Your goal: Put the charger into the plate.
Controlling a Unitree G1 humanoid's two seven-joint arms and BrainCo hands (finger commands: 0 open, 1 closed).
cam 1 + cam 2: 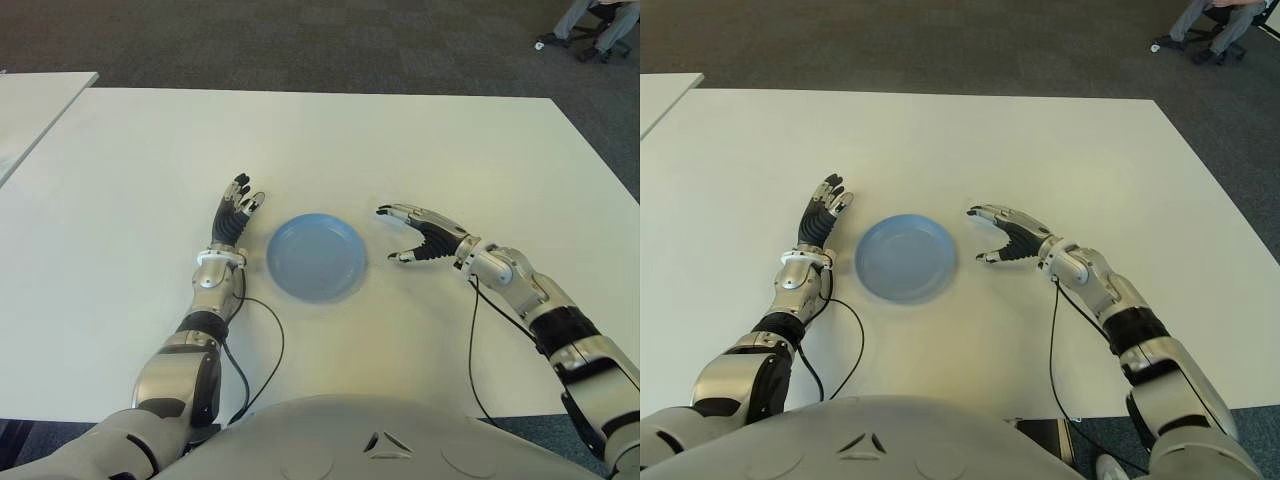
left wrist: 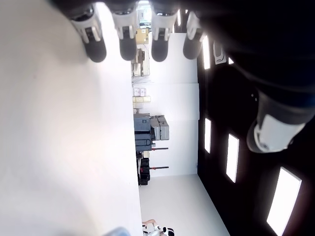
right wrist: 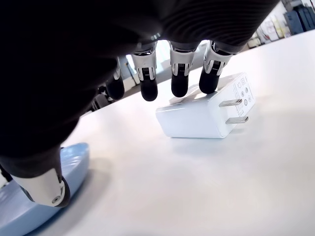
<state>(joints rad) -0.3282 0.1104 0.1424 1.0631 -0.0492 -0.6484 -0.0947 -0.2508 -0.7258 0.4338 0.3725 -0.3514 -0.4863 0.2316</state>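
A white charger [image 3: 204, 115] with two metal prongs lies on its side on the white table [image 1: 400, 140]; it shows only in the right wrist view. My right hand [image 1: 402, 236] hovers over it, open, with its fingertips [image 3: 179, 86] just above the charger's far upper edge and the thumb apart on the plate's side. In the eye views the hand hides the charger. The round blue plate [image 1: 316, 257] sits just left of that hand and holds nothing. My left hand [image 1: 236, 215] shows flat and open on the plate's left side.
Black cables run from both wrists back across the table's near part. A second white table [image 1: 30, 105] stands at the far left. A person's legs and a chair [image 1: 598, 25] are on the carpet at the far right.
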